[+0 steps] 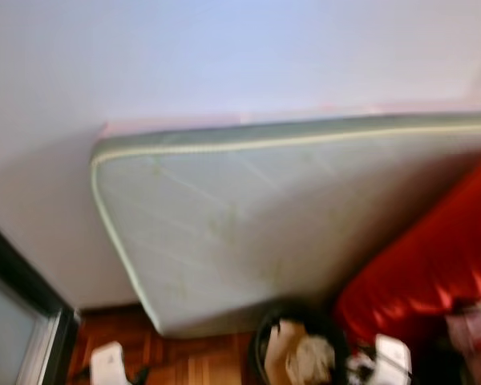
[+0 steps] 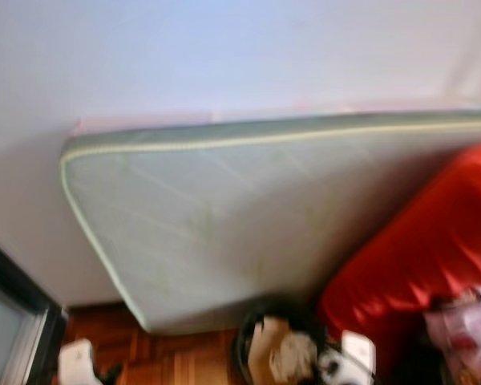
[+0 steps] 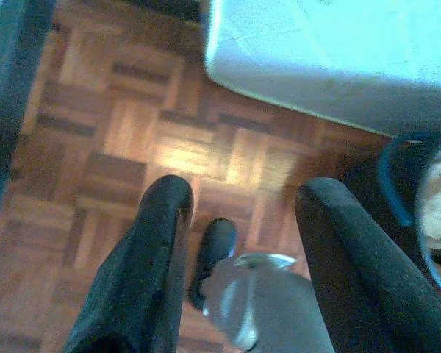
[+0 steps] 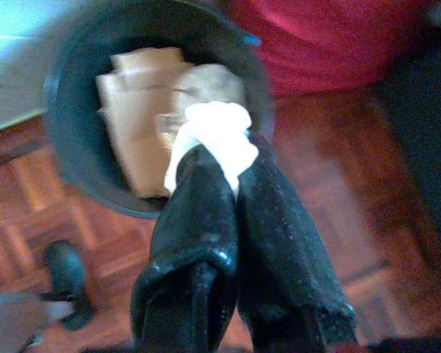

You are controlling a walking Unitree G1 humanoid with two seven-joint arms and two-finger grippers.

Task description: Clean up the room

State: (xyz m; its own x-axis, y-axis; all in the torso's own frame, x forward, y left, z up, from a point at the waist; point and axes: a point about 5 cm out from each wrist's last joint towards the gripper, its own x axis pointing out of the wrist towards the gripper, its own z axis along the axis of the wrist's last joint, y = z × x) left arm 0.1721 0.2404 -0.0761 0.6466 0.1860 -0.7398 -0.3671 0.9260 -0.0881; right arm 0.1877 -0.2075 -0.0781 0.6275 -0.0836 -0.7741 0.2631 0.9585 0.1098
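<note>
1. The right gripper (image 4: 231,173) pinches a white wad of tissue (image 4: 209,136) just above the black bin (image 4: 73,132) holding cardboard.
2. The left gripper (image 3: 242,202) hangs spread wide and empty over the wood floor (image 3: 132,132).
3. A mattress (image 1: 264,216) leans on the wall behind the bin.

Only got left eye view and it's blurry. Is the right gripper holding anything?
Observer: Yes. In the right wrist view the right gripper is shut on a white wad.
Operator: Where's it aimed?
Observer: At the bin. The wad lines up with the bin's opening, but I can't tell how high above it.
Operator: Left gripper?
Observer: The left gripper is open over the floor, with nothing between its fingers.
</note>
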